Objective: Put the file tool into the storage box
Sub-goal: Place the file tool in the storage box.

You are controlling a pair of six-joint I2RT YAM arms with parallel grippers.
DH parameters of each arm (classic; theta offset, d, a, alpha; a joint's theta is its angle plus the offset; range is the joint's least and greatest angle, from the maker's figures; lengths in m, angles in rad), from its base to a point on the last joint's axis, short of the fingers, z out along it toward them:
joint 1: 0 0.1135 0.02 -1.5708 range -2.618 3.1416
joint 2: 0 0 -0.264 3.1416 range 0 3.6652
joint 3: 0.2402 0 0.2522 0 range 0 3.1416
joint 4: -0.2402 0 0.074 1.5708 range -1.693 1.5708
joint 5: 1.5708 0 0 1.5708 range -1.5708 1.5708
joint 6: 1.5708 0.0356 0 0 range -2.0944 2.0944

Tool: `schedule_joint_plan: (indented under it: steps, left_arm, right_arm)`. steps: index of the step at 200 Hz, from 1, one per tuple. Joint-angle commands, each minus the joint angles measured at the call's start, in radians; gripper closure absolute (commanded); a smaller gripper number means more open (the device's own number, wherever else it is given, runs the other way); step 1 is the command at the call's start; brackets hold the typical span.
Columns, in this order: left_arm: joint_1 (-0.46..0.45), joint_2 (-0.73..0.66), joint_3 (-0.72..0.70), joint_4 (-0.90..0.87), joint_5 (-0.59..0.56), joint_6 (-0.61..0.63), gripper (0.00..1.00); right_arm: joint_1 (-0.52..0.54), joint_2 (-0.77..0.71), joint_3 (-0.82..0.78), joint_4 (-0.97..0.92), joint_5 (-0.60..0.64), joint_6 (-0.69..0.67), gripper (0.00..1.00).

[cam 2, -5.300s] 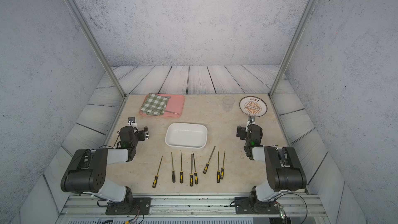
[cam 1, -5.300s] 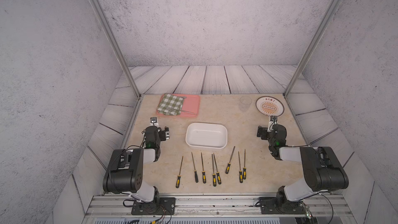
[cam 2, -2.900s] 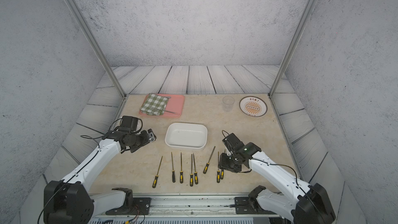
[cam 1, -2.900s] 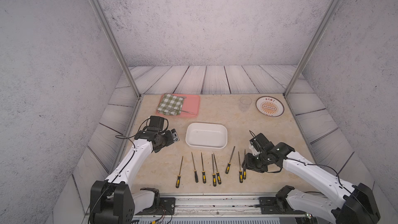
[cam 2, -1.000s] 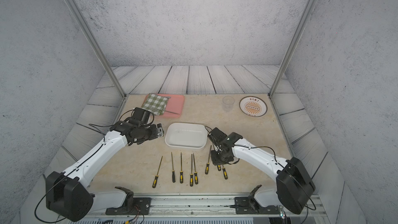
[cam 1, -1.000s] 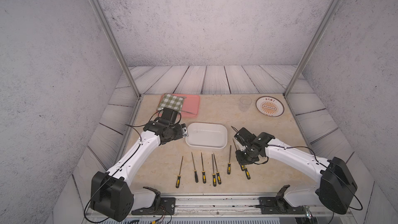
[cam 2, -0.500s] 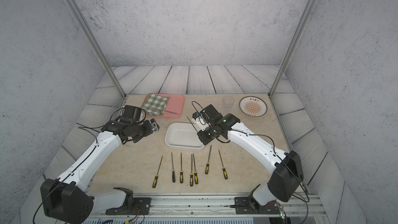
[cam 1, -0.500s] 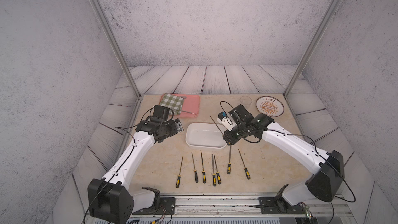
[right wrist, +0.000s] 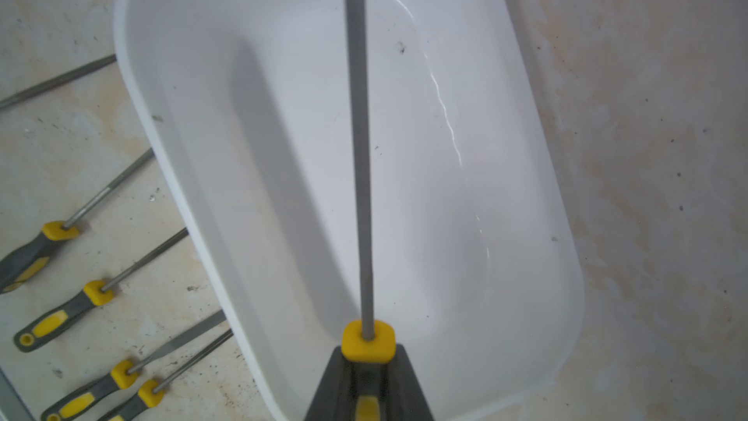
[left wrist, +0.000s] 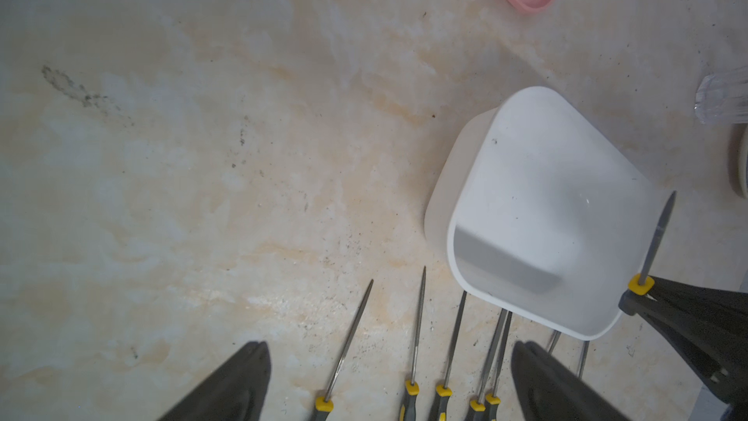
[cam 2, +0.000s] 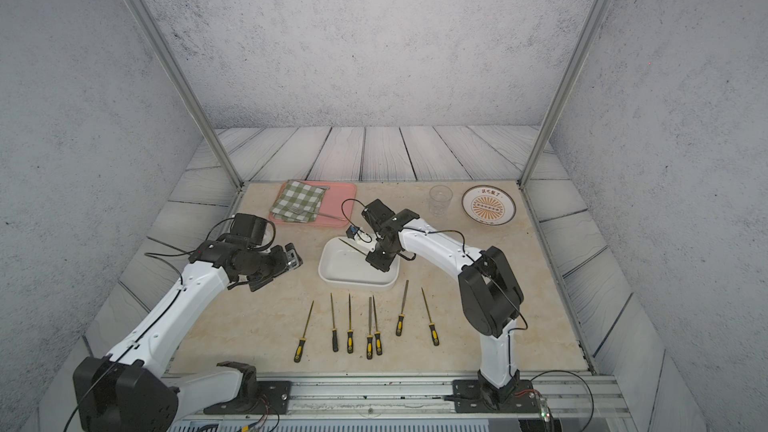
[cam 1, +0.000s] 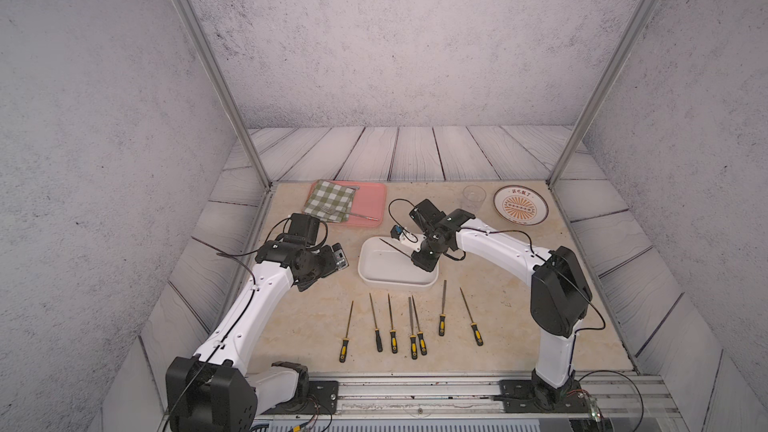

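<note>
The storage box [cam 1: 395, 283] [cam 2: 353, 283] is a shallow white tub at the table's middle. My right gripper [cam 1: 424, 261] [cam 2: 380, 261] [right wrist: 367, 378] hangs over the box's right end, shut on the black-and-yellow handle of a file tool [right wrist: 358, 155] [cam 1: 395, 248]. Its grey blade stretches along the box above the floor [right wrist: 465, 196]. Several more files [cam 1: 392, 326] [cam 2: 370, 326] [left wrist: 417, 330] lie in a row in front of the box. My left gripper [cam 1: 311, 280] [left wrist: 390, 382] hovers left of the box, open and holding nothing.
A pink tray [cam 1: 368, 207] with a checked cloth and a fork sits at the back left. A clear glass [cam 1: 473, 197] and a patterned plate [cam 1: 521, 205] stand at the back right. Metal frame posts rise at the back corners.
My right gripper has lifted one file out of the row and carried it back over the box, then sunk a little lower. The left arm has unfolded and reached out to the left of the box.
</note>
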Motion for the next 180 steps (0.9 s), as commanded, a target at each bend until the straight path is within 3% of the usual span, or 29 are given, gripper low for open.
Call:
schedule_joint_plan:
  steps: [1, 45, 67, 110, 154, 180]
  left_arm:
    - [0.013, -0.003, 0.030, -0.050, -0.019, 0.042, 0.02]
    - [0.017, 0.031, 0.039, -0.047, 0.018, 0.028, 0.01]
    - [0.017, 0.041, 0.044, -0.042, 0.041, 0.018, 0.02]
    - [0.017, 0.074, 0.043, 0.020, 0.092, -0.024, 0.02]
    - [0.017, 0.119, 0.101, 0.015, 0.119, -0.012, 0.02]
    - [0.016, 0.130, 0.132, 0.003, 0.139, 0.012, 0.02]
  right_arm:
    - [0.012, 0.019, 0.024, -0.004, -0.008, -0.088, 0.84]
    - [0.034, 0.054, -0.002, 0.004, -0.026, -0.074, 0.76]
    - [0.050, 0.072, 0.010, -0.006, -0.023, -0.050, 0.63]
    - [0.054, 0.030, 0.037, 0.000, -0.008, 0.015, 0.54]
    - [0.054, -0.085, 0.081, 0.012, 0.104, 0.138, 0.52]
    - [0.050, -0.182, 0.046, 0.047, 0.266, 0.285, 0.51]
